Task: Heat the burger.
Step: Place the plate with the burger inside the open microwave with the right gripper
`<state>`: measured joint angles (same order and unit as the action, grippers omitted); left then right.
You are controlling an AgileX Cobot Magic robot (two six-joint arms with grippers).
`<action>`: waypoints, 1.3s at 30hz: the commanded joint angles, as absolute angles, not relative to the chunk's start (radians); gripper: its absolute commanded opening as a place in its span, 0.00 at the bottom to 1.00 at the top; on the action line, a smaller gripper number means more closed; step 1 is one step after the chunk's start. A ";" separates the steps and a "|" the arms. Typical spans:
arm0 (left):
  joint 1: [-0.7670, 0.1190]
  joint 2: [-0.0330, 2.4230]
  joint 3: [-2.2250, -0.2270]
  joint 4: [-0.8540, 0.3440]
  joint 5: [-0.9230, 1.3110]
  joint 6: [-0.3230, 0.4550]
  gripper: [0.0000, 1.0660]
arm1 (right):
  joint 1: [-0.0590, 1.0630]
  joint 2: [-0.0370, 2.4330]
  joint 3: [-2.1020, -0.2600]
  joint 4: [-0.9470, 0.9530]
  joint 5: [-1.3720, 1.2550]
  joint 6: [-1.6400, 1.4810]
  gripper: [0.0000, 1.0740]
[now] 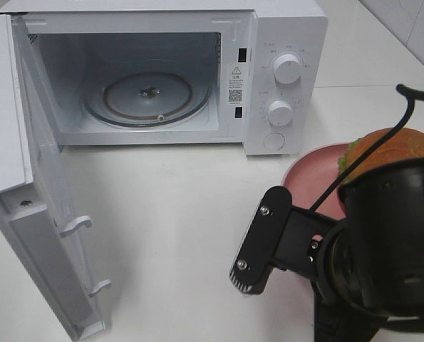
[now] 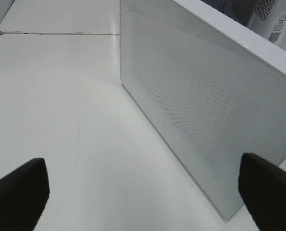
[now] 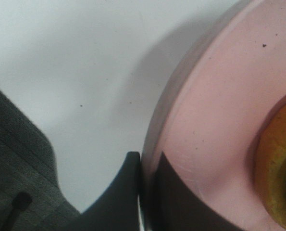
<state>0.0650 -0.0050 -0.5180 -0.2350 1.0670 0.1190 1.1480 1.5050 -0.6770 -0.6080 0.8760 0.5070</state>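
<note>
From the high camera: a white microwave (image 1: 283,43) stands at the back of a white table (image 1: 183,235). Its door (image 1: 5,107) is swung wide open to the left, showing the glass turntable (image 1: 147,96) inside. Two round knobs (image 1: 288,69) sit on its right panel. To the right, in front of the microwave, the burger (image 1: 393,149) rests on a pink plate (image 1: 311,171). Both are partly hidden behind the bulky black right arm (image 1: 383,242).

From the left wrist camera: the left gripper (image 2: 143,166) is spread wide and holds nothing. Its two dark fingertips (image 2: 18,192) stand far apart above the bare table, facing the outer face of the open door.

From the right wrist camera: the right gripper (image 3: 147,161) is clamped on the rim of the pink plate, one finger on each side of the edge. The burger's golden bun shows just beyond, on the plate.
</note>
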 commanded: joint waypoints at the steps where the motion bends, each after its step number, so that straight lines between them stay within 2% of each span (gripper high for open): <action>1: 0.070 -0.022 -0.518 -0.239 1.067 0.113 0.94 | 1.228 1.491 -0.674 -0.664 0.910 0.447 0.00; 9: 0.070 -0.022 -0.518 -0.239 1.067 0.113 0.94 | 1.330 1.491 -0.674 -0.664 0.868 0.334 0.00; 28: 0.070 -0.022 -0.518 -0.239 1.067 0.113 0.94 | 1.329 1.491 -0.697 -0.758 0.674 0.119 0.00; 35: 0.070 -0.022 -0.518 -0.239 1.067 0.113 0.94 | 1.281 1.491 -0.697 -0.830 0.588 0.113 0.00; 39: 0.070 -0.022 -0.518 -0.239 1.067 0.113 0.94 | 1.192 1.491 -0.697 -0.828 0.510 -0.047 0.00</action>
<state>0.0650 -0.0050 -0.5180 -0.2350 1.0670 0.1190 1.2000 1.5050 -0.6840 -0.7750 0.5280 0.0000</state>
